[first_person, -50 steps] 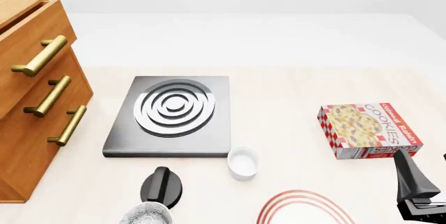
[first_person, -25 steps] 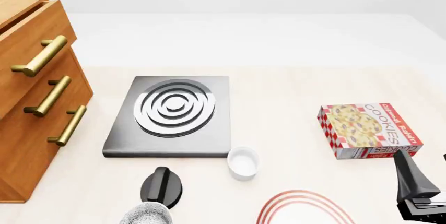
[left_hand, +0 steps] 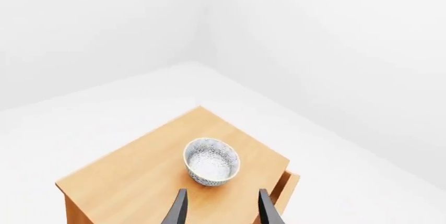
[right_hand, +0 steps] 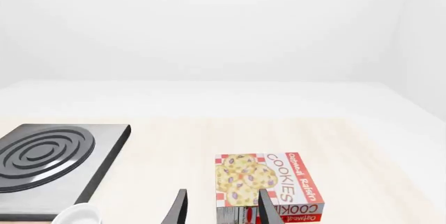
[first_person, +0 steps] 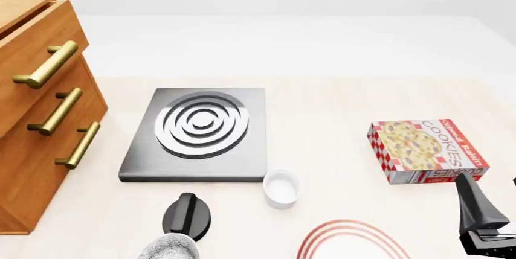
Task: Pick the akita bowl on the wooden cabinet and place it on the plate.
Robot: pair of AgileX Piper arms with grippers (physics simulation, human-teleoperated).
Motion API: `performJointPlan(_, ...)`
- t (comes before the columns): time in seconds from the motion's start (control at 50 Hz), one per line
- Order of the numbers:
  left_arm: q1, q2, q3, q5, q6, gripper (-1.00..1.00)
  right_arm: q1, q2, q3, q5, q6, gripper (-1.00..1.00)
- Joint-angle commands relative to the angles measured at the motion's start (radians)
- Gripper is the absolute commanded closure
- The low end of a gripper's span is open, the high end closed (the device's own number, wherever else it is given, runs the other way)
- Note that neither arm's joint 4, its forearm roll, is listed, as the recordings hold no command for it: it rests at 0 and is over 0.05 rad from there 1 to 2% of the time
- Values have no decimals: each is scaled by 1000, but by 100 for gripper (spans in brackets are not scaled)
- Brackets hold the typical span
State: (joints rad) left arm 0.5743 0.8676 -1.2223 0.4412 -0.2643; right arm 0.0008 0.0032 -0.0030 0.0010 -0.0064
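In the left wrist view the akita bowl [left_hand: 211,162], speckled grey, sits upright on the top of the wooden cabinet [left_hand: 132,182]. My left gripper [left_hand: 221,211] hovers above and short of it, open, with nothing between its fingers. In the front view the cabinet [first_person: 36,120] stands at the far left and its top does not show. The plate [first_person: 354,239], with red rings, is cut off by the near edge. My right gripper [right_hand: 221,211] is open and empty near the table's right front. One of its fingers [first_person: 474,201] shows there.
A grey stove [first_person: 197,127] lies mid-table with a small white bowl [first_person: 281,186] just in front of it. A cookies box [first_person: 427,150] lies at the right. A second speckled bowl [first_person: 168,249] sits at the near edge in front of a black rounded shape [first_person: 187,214].
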Motion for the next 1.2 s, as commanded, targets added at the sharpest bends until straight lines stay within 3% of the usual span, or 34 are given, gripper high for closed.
performJointPlan(0.02, 29, 40, -3, -22, 0, -100, 0, 0, 0, 0, 0, -100)
performJointPlan(0.5, 69, 111, -23, -41, -13, -100, 0, 0, 0, 0, 0, -100)
performJointPlan(1.2, 80, 294, -134, 27, -140, -100, 0, 0, 0, 0, 0, -100)
